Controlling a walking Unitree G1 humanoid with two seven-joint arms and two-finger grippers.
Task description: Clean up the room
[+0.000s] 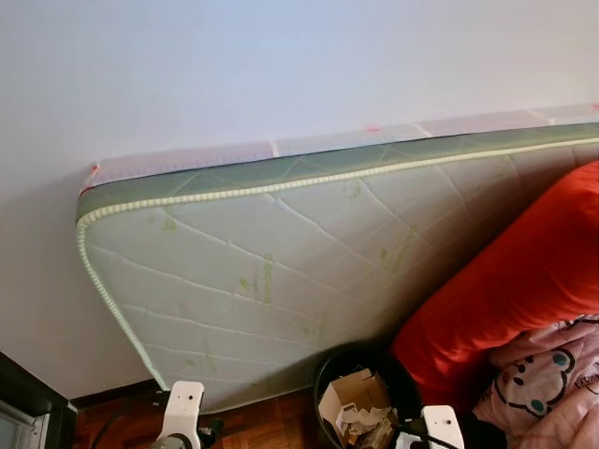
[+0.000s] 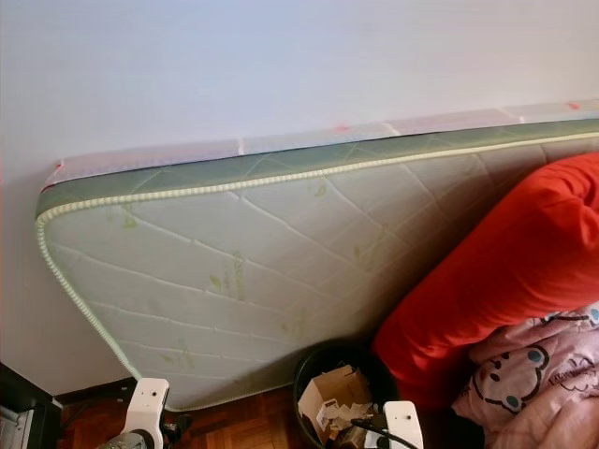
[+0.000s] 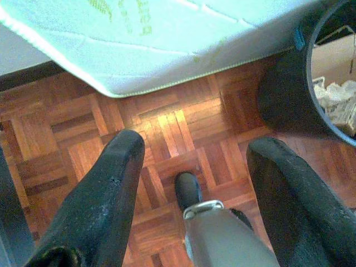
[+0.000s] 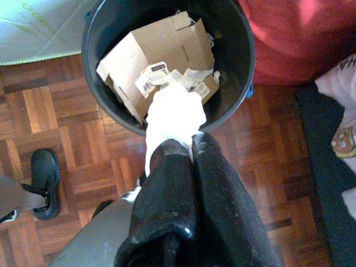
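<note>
A black bin (image 4: 233, 67) stands on the parquet floor (image 4: 61, 139) with a cardboard box (image 4: 150, 50) and crumpled paper inside. My right gripper (image 4: 186, 146) is shut on a white tissue (image 4: 172, 114) that hangs at the bin's near rim. The same bin (image 1: 360, 365) sits at the foot of a leaning mattress (image 1: 281, 281). My left gripper (image 3: 194, 147) is open above bare parquet, with the bin's wall (image 3: 289, 94) beside one finger. Both wrist mounts (image 1: 181, 410) show at the bottom of the head views.
A red cushion (image 1: 515, 281) and a pink cartoon blanket (image 1: 547, 379) lie right of the bin. My black foot (image 4: 44, 181) stands on the floor near the bin. A dark cabinet edge (image 1: 28, 398) is at the far left. The white wall (image 1: 281, 65) rises behind the mattress.
</note>
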